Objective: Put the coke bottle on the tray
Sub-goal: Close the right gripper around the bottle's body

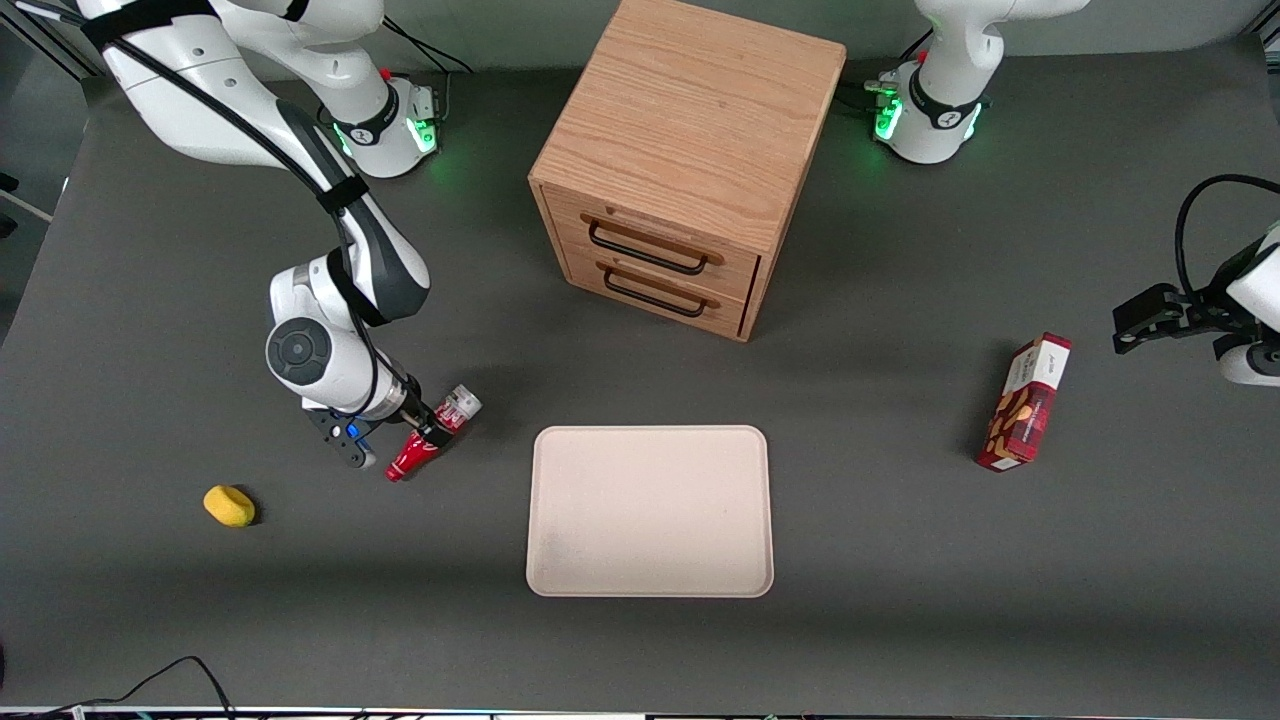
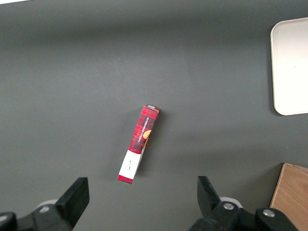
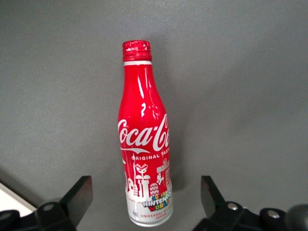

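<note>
The coke bottle lies on its side on the dark table, beside the tray toward the working arm's end, its red neck pointing toward the front camera. In the right wrist view the bottle shows its white script logo and silvery base. My right gripper is low over the bottle's base end. In the right wrist view the gripper is open, one finger on each side of the base with a gap on both sides. The cream tray holds nothing and also shows in the left wrist view.
A wooden two-drawer cabinet stands farther from the front camera than the tray. A red snack box lies toward the parked arm's end, also in the left wrist view. A small yellow object lies nearer the camera than the gripper.
</note>
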Tool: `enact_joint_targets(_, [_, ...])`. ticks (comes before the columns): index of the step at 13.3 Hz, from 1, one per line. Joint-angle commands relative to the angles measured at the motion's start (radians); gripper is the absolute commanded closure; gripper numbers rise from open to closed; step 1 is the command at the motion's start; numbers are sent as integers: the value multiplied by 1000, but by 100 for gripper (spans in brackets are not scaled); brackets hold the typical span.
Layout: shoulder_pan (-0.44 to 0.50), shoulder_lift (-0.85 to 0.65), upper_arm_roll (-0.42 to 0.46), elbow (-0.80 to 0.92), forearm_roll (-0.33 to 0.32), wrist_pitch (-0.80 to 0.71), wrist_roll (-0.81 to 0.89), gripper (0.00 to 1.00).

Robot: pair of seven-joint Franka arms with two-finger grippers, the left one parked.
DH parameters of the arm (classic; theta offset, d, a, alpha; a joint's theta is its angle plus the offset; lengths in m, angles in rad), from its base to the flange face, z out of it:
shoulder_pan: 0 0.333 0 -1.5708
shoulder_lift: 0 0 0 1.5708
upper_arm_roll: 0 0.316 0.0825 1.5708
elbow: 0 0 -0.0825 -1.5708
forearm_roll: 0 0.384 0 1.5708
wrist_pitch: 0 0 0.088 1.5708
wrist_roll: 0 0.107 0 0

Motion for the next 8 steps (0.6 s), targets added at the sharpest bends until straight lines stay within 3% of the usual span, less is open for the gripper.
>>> enact_joint_targets(1, [0,1,0,-38,-30,41,44,0])
enact_joint_targets(4, [0,26,2,-36,-92,58,112,0])
enact_joint_targets(8, [-2,59,0,-25,-99,94,139,1])
